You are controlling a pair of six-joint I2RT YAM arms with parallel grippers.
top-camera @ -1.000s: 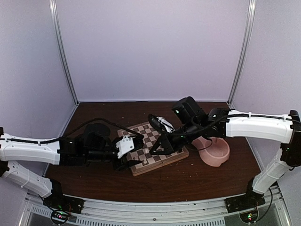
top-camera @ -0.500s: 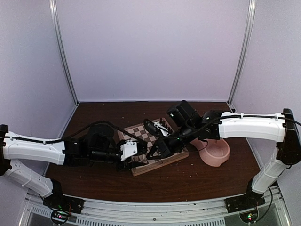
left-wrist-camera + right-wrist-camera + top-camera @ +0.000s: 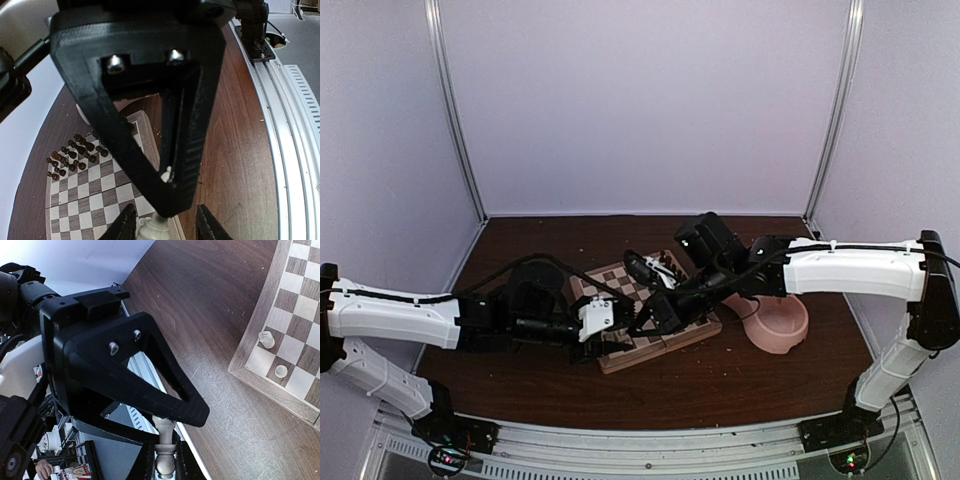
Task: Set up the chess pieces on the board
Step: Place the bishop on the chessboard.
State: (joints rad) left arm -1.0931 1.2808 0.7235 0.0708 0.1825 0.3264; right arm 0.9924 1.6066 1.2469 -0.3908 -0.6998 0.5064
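Note:
The chessboard (image 3: 612, 284) lies mid-table under both grippers. My left gripper (image 3: 605, 335) is at the board's near-left corner. In the left wrist view its jaws (image 3: 162, 227) stand apart, with a cream-white chess piece (image 3: 152, 231) between them, held above the board (image 3: 95, 200) by my right gripper, close to the left finger. My right gripper (image 3: 642, 322) hovers over the board's near half. In the right wrist view it (image 3: 165, 465) is shut on a cream-white piece (image 3: 165, 460). Two more cream pieces (image 3: 266, 339) stand near the board's corner (image 3: 295, 330).
Dark brown pieces (image 3: 75, 152) cluster at the board's far end (image 3: 665, 265). A pink double bowl (image 3: 777, 322) stands right of the board. The table's metal rail (image 3: 285, 125) runs along the near edge.
My right arm has stayed nearly still over the board with its piece. My left gripper has shifted slightly right along the board's near edge.

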